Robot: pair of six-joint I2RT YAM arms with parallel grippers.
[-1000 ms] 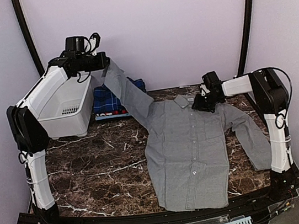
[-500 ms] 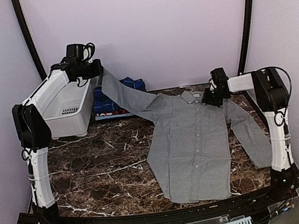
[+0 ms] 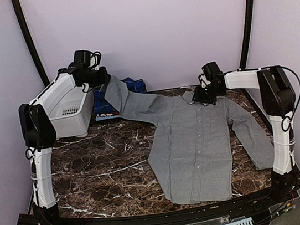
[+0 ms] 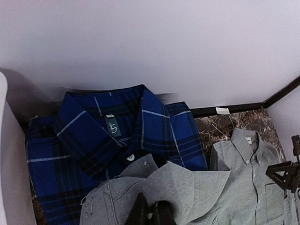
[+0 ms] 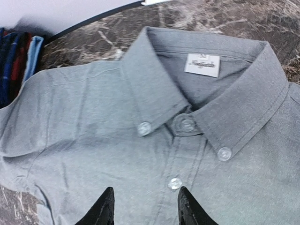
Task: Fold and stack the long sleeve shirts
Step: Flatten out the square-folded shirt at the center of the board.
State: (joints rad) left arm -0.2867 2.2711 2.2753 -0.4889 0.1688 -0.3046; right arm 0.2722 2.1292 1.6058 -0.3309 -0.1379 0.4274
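A light grey long sleeve shirt [image 3: 194, 145] lies face up on the marble table [image 3: 102, 169], buttoned, collar [image 5: 201, 89] toward the back. Its left sleeve [image 3: 131, 101] rises toward the back left, where my left gripper [image 3: 104, 77] is shut on the cuff [image 4: 183, 187] above a folded dark blue plaid shirt [image 4: 117, 136]. My right gripper [image 5: 146, 208] stands open just over the grey shirt's button strip below the collar, nothing between its fingers. The right sleeve [image 3: 250, 132] lies along the table's right side.
A white plastic basket [image 3: 74, 109] stands at the back left beside the plaid shirt [image 3: 105, 103]. A strip of red and blue cloth [image 5: 14, 56] shows at the left edge of the right wrist view. The back wall is close behind both grippers.
The grey shirt has slid right and toward the back. My left gripper has come down with the sleeve, which now hangs lower. The right gripper has risen and opened a little.
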